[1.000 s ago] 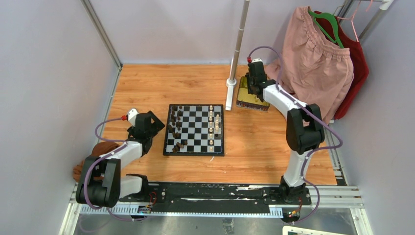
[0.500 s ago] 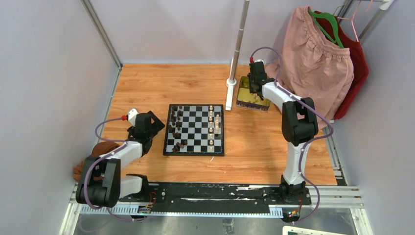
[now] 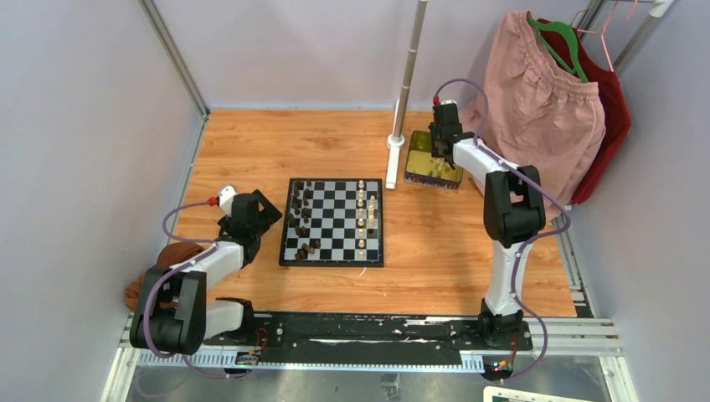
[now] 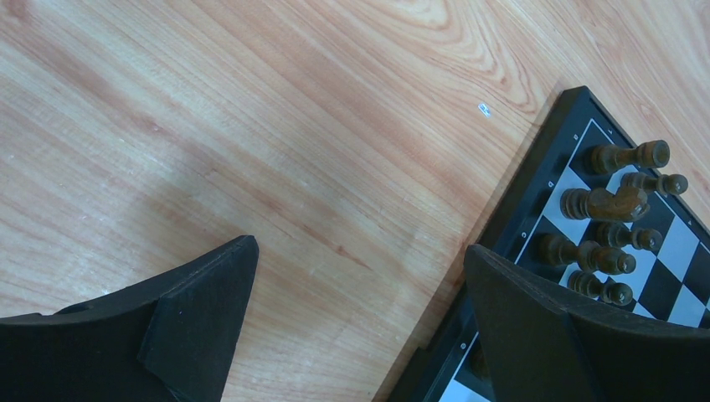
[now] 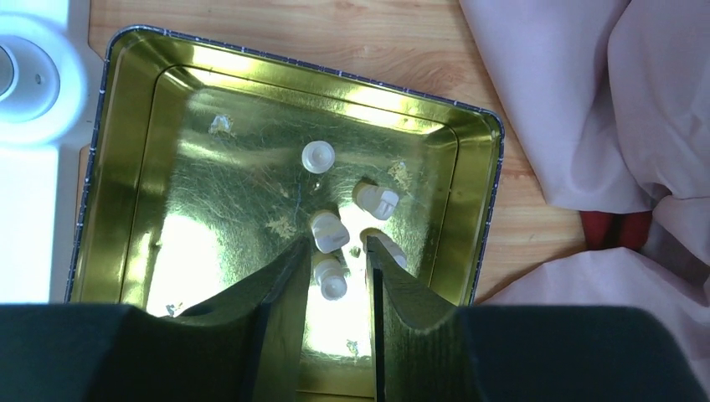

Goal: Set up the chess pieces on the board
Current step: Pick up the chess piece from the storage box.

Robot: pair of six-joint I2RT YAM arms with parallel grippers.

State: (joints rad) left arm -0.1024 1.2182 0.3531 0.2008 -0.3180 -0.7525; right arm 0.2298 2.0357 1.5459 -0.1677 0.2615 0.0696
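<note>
The chess pieces, tiny turned figures, stand partly placed: the dark brown set and the cream set line opposite sides of the small black-and-white checked board, mid-way across the wooden surface. The right wrist and top external views show more loose cream pieces inside the shiny gold rectangular tin. There the right claw hangs narrowly parted around two of them, seemingly touching neither. The left wrist view shows the left claw spread wide and empty over bare wood beside the board's edge.
</note>
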